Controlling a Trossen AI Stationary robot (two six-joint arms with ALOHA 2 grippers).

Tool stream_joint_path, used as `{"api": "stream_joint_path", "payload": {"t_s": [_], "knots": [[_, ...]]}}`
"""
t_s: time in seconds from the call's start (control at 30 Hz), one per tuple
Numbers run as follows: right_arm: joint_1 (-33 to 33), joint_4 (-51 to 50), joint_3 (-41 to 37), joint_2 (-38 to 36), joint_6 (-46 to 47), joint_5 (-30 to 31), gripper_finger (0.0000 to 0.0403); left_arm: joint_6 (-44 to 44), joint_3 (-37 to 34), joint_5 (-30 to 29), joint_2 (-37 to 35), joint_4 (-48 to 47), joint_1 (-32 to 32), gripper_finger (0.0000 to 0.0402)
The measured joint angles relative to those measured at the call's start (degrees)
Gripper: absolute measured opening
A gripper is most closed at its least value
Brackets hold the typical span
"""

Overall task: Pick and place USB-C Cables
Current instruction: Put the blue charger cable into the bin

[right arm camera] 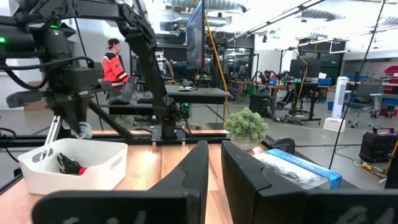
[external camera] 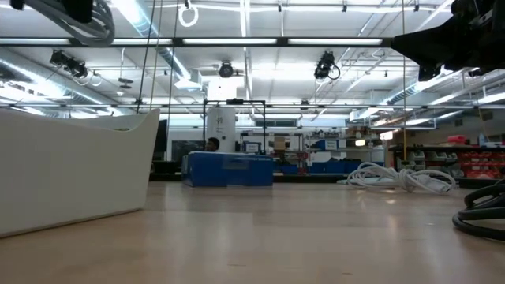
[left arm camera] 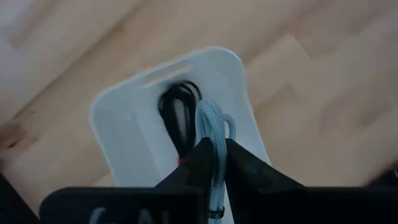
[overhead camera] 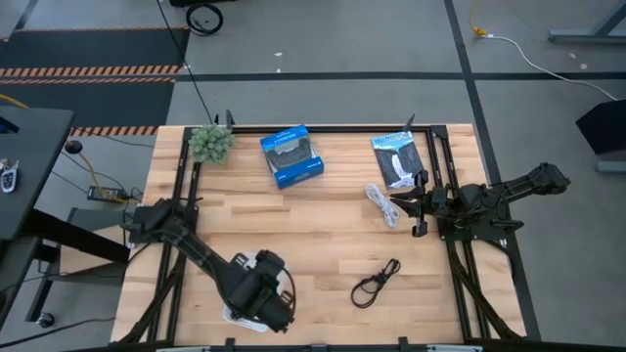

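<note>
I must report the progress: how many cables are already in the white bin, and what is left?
One black cable lies in the white bin. The left gripper holds the pale grey cable above the bin, not yet released. Two are left on the table: the white cable beside the idle right gripper, and a second black cable.

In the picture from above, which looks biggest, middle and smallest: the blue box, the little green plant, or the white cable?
Largest to smallest:
1. blue box
2. green plant
3. white cable
The plant and white cable look close in size, so that order is unsure.
</note>
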Motion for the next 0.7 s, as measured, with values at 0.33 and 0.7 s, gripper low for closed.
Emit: {"api": "stream_joint_path", "payload": {"t_s": [0.33,0.7], "knots": [[0.02,-0.02,0.00,0.00,-0.02,0.00,0.0050,-12.05,-5.52,-2.92,0.58,0.44,-0.69,0.0037],[0.00,-0.02,0.00,0.00,0.00,0.00,0.0050,-19.06,-16.21,2.58,0.62,7.07,0.29,0.0042]]}}
